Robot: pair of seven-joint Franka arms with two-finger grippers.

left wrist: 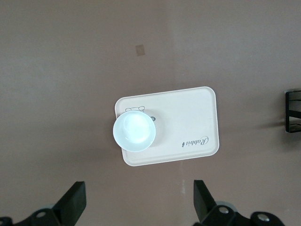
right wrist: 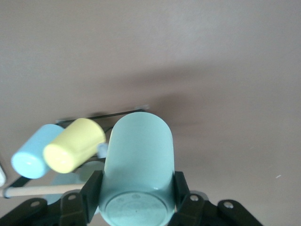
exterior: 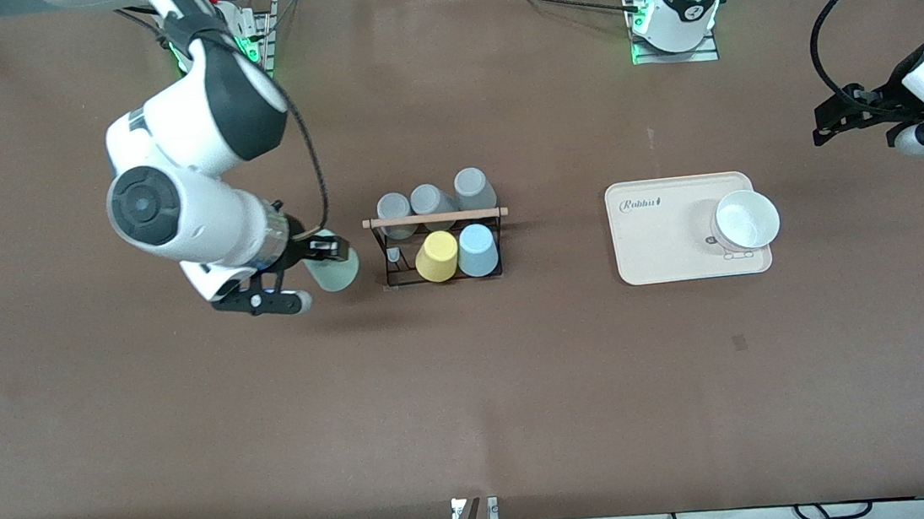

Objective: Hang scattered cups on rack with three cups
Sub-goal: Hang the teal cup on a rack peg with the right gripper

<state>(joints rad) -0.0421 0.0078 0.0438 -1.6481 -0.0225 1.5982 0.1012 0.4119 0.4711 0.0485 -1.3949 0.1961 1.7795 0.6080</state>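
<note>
Gripping the mint-green cup between both fingers, the right gripper hangs over the table just off the rack's end toward the right arm's end of the table. The fingers are clamped on the cup's sides near its base, and the cup is upside down, mouth pointing down toward the table.

Rack: black wire frame, wooden rod across the top. On the front camera's clock face, the held cup sits at about 9 o'clock from the rack, near but apart from it.

On the rack now:
- three grey cups in the row farther from the front camera
- yellow cup and light blue cup in the nearer row, both mouth-down on pegs

One peg shows bare in the nearer row, at the end closest to the held cup.

Progress, as I judge it: light blue cup is hung; mint-green cup is lifted but not yet placed. Remaining: line its mouth over the bare peg, lower it, release. That would appear to finish the job.

Left gripper: fingers spread apart, holding nothing, waiting high over the table toward the left arm's end. Its wrist view looks down on the cream tray, which carries a white bowl. Tray lies at roughly 3 o'clock from the rack, well apart.
</note>
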